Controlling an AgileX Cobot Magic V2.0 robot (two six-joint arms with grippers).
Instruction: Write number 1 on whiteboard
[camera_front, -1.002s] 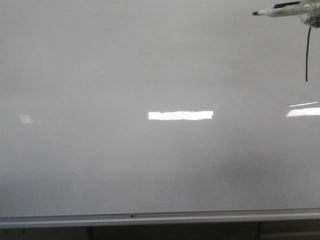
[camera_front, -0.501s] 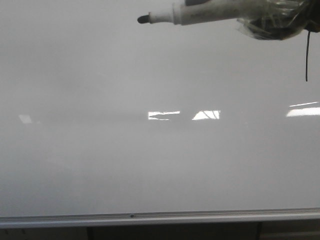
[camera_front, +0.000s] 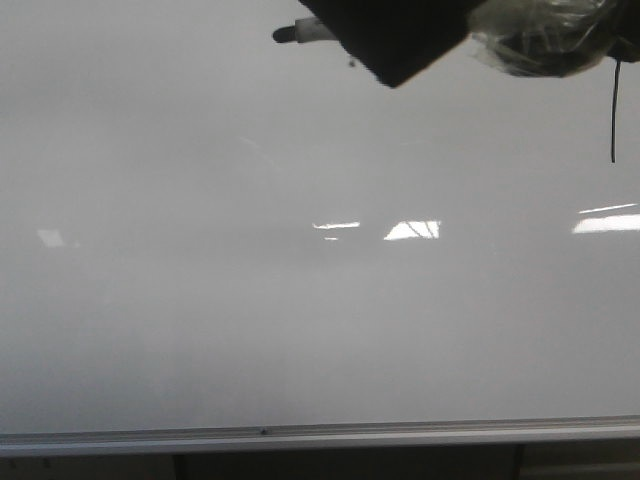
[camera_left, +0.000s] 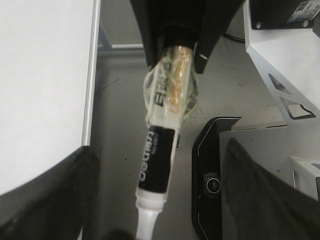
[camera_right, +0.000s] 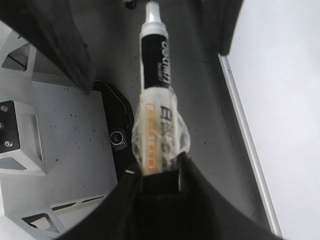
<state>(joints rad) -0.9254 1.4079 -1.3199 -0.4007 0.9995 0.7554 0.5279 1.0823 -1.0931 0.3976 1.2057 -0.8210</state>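
Right gripper (camera_right: 159, 174) has its jaws closed tight on the rear end of a whiteboard marker (camera_right: 156, 60). A wad of clear tape (camera_right: 161, 131) is bunched around the barrel just ahead of the fingers. Left gripper (camera_left: 159, 150) has its jaws spread wide. Its two dark, blurred fingers (camera_left: 55, 200) stand on either side of the marker's front end, apart from it and holding nothing.

The marker's cap is off. It has a white neck and a black band with white lettering that seems to read "deli", with a smaller line beside it that is too blurred to make out. Under the tape, bold black letters and a strip of orange print show through, but the wrinkles leave them only half legible.

From the front, the marker enters from the upper right and lies almost level. Its dark tip (camera_front: 285, 34) points left, in front of the top of the whiteboard (camera_front: 300, 330). A dark gripper part covers most of the barrel there. Whether the tip touches the board cannot be told.

The number 1 (camera_front: 614, 110) stands near the board's upper right edge as a thin black vertical stroke, just below the taped end and well to the right of the tip. Bright rectangular light reflections (camera_front: 412, 230) lie across the middle of the board, and the silver frame rail (camera_front: 320, 435) runs along its lower edge.
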